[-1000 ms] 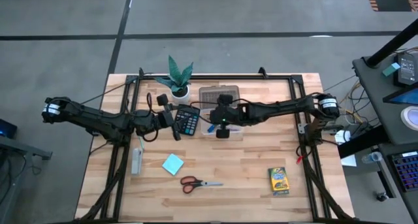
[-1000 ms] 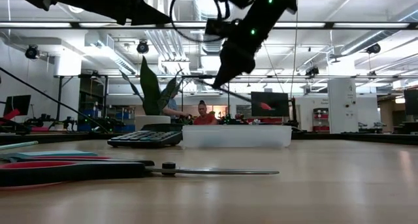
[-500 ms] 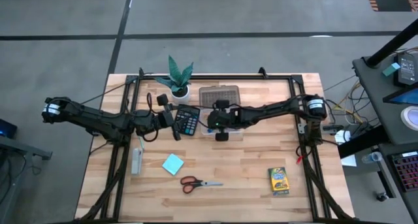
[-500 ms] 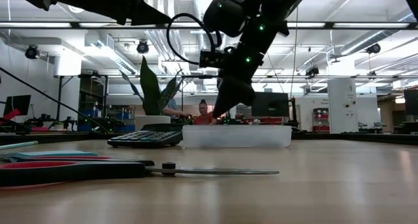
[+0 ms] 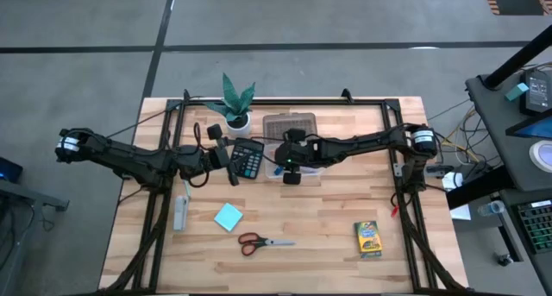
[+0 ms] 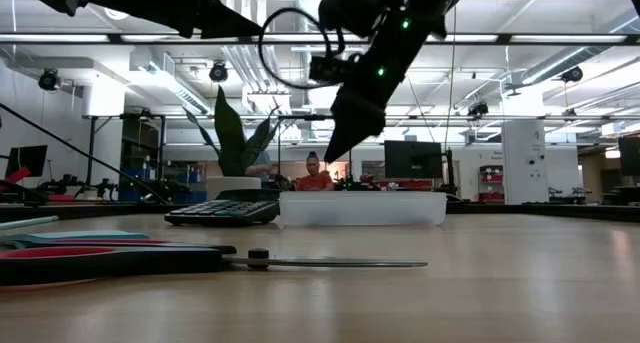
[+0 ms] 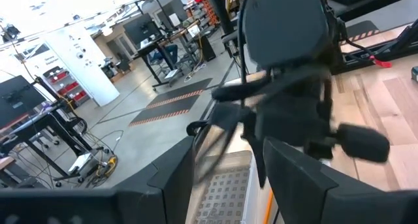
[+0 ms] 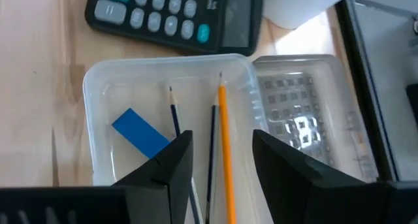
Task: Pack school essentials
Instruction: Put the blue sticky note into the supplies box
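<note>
My right gripper (image 8: pixel 222 138) is open and empty, and hovers above the clear plastic box (image 8: pixel 104 119). In the box lie a blue eraser (image 8: pixel 139 134), an orange pencil (image 8: pixel 225 152) and thin dark pens (image 8: pixel 175 116). In the low view my right gripper (image 6: pixel 345 133) hangs above the box (image 6: pixel 362 208). My left gripper (image 5: pixel 226 156) is open beside the calculator (image 5: pixel 248 160). The light-blue note pad (image 5: pixel 228 217), the red-handled scissors (image 5: pixel 261 242) and the crayon box (image 5: pixel 368 238) lie flat on the near part of the table.
The grey lid (image 5: pixel 289 125) lies just beyond the box. A potted plant (image 5: pixel 235 102) stands at the far edge, left of the lid. A grey object (image 5: pixel 179 214) lies near the table's left edge. Bare wood (image 5: pixel 319 218) shows between the scissors and the crayon box.
My right gripper dipped toward the clear box.
</note>
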You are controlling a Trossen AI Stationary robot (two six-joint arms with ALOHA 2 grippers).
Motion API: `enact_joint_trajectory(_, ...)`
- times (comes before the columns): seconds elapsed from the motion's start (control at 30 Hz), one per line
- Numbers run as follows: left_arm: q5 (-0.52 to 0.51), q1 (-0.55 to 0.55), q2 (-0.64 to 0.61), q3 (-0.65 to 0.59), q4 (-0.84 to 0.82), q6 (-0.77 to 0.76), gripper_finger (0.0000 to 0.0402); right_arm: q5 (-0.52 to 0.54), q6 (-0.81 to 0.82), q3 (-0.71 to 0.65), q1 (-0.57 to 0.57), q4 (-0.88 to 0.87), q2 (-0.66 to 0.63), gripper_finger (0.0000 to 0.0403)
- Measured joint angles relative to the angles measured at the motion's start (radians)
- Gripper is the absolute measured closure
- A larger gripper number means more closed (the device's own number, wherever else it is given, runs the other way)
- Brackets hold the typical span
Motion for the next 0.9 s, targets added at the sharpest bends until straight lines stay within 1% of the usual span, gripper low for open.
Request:
enact_joint_trajectory(0.17, 0.0, 0.0, 0.001, 0.0, 0.0, -0.001, 0.0235, 0.0, 0.052, -0.001, 0.034, -0.052, -0.065, 0.0269)
enact_joint_trajectory(0.37, 0.0, 0.0, 0.002, 0.0, 0.001, -0.003, 0.0235, 0.0, 0.079, -0.065, 0.117, -0.014, -0.145, 0.0287)
enact_joint_trajectory(0.6, 0.0, 0.0, 0.002, 0.0, 0.003, -0.009, 0.0235, -0.001, 0.083, -0.249, 0.197, 0.191, -0.244, 0.0302)
enact_joint_trajectory(0.77, 0.0, 0.0, 0.002, 0.0, 0.006, -0.015, 0.0235, -0.001, 0.08, -0.412, 0.233, 0.36, -0.349, 0.0311)
enact_joint_trajectory(0.9, 0.0, 0.0, 0.002, 0.0, 0.005, -0.049, 0.0235, -0.008, 0.047, -0.544, 0.253, 0.511, -0.441, 0.0316)
